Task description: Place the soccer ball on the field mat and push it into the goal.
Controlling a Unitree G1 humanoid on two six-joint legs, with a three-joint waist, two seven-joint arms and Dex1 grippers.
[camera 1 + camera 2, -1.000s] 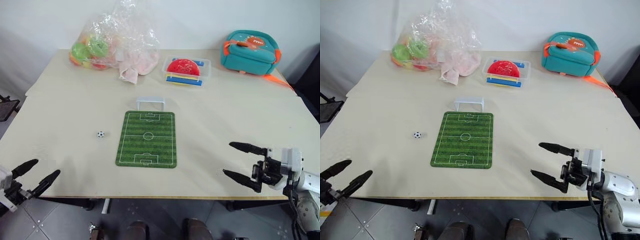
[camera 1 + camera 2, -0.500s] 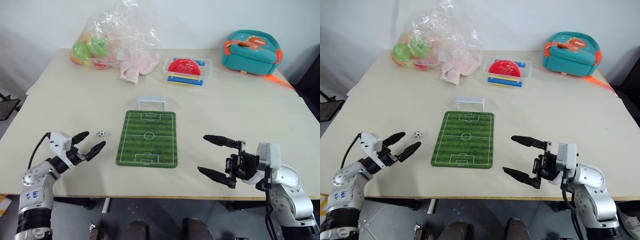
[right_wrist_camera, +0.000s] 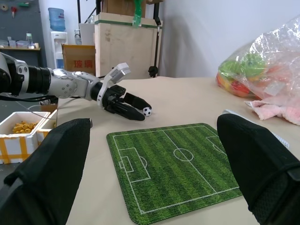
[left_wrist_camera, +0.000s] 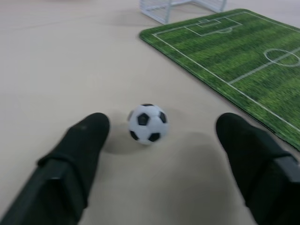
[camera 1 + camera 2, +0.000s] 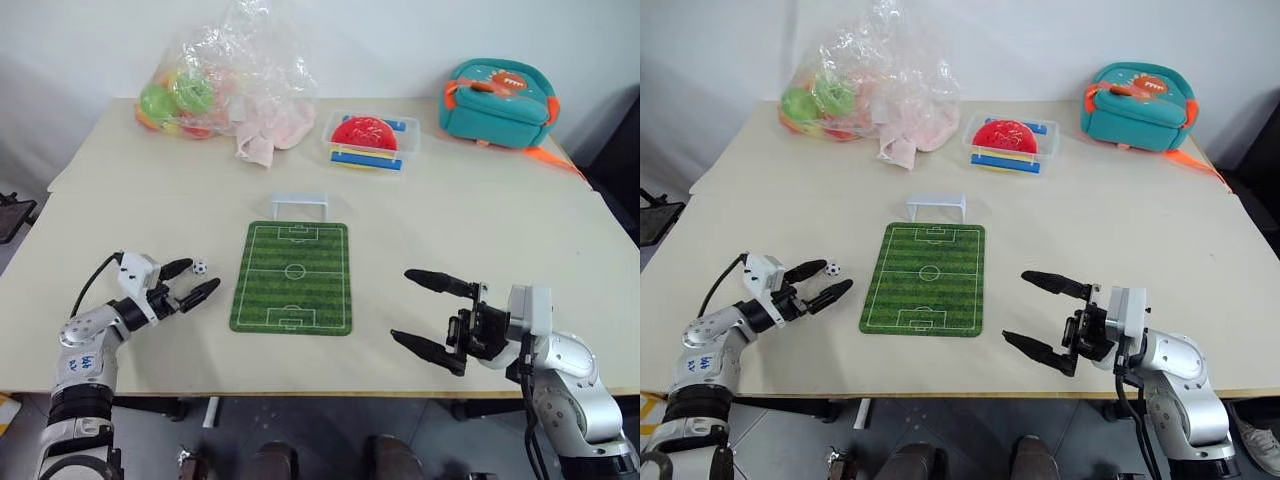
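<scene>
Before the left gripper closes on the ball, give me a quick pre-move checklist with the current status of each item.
1. Ball between the left gripper fingers: ok, both fingers flank it.
2. Fingers clear of the ball: ok, a gap shows on each side.
3. Ball resting on the table, off the mat: ok.
4. Mat surface free for placing: ok, nothing lies on it.
5. Goal at the mat's far end: ok, upright.
6. Right gripper out of the way: ok, open, beside the mat's other side.

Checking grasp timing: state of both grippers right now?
Left gripper: open, fingers either side of the soccer ball, not gripping it.
Right gripper: open, holding nothing.
</scene>
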